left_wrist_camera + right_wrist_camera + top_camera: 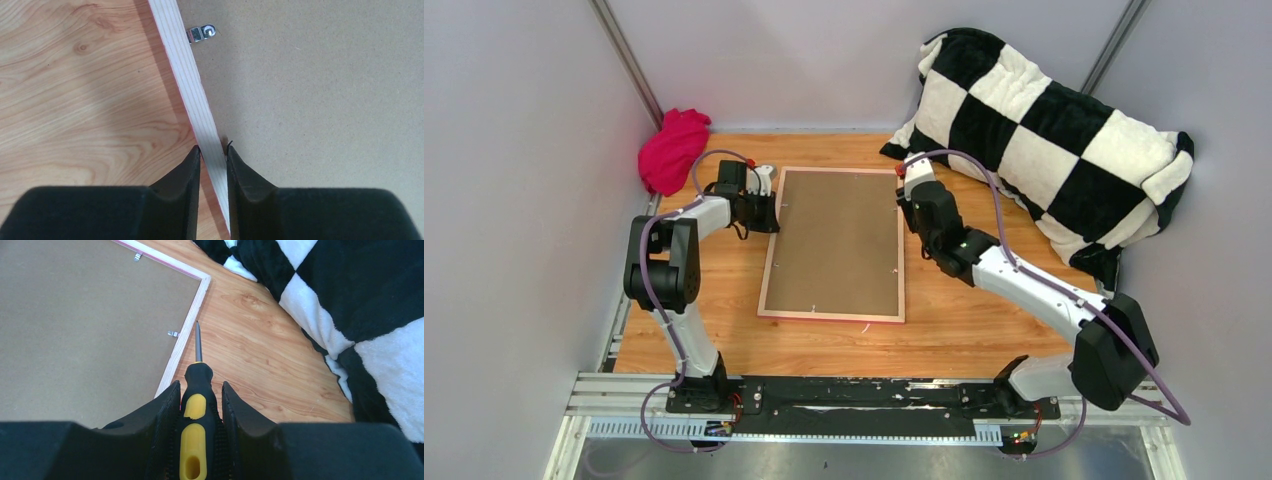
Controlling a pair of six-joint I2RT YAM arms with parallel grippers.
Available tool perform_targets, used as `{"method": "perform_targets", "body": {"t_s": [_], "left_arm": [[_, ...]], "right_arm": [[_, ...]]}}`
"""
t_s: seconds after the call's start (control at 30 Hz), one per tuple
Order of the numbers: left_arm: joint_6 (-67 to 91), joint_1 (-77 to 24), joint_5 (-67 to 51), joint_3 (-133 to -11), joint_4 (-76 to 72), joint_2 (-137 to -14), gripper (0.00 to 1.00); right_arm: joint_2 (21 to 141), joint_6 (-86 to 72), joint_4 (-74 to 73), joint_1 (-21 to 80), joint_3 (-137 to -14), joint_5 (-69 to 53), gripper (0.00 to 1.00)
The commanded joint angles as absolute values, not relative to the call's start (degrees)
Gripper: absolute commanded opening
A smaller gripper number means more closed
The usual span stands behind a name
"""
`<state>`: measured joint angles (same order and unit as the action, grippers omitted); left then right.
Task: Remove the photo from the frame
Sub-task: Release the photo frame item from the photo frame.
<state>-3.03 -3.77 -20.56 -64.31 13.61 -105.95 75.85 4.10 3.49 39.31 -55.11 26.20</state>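
Note:
The frame (832, 316) lies face down on the wooden table, its brown backing board (834, 240) up inside a thin pink border. The photo is hidden under that board. My left gripper (766, 213) is at the frame's upper left side. In the left wrist view its jaws (212, 150) are shut on the pale wood rail (185, 65), one finger outside and one on the board side. My right gripper (909, 200) is at the upper right side, shut on a black and yellow screwdriver (197, 405). The screwdriver's tip lies close to the right rail (192, 310), near a metal clip (172, 333).
A large black and white checkered pillow (1044, 130) fills the back right corner, close to my right arm. A magenta cloth (672, 150) is bunched at the back left wall. Another metal clip (202, 33) holds the board on the left rail. Grey walls enclose the table.

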Motion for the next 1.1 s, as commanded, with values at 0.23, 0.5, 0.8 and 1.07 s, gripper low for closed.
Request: {"method": "perform_targets", "body": {"t_s": [0.23, 0.5, 0.8, 1.07], "left_arm": [[-4.5, -3.8, -18.6, -64.0, 13.9, -109.0, 0.0], [-4.4, -3.8, -18.2, -64.3, 13.8, -109.7, 0.0], [-4.6, -3.9, -18.3, -64.4, 13.2, -110.1, 0.0], [-4.5, -3.8, -18.0, -64.4, 13.2, -110.0, 0.0]], "right_arm": [[80.4, 6.4, 10.2, 43.5, -55.0, 34.7, 0.0], [86.7, 6.8, 11.8, 44.4, -58.3, 39.1, 0.0], [87.3, 0.9, 9.4, 47.2, -58.1, 36.5, 0.0], [94.8, 0.4, 8.8, 51.4, -61.4, 49.7, 0.0]]}}
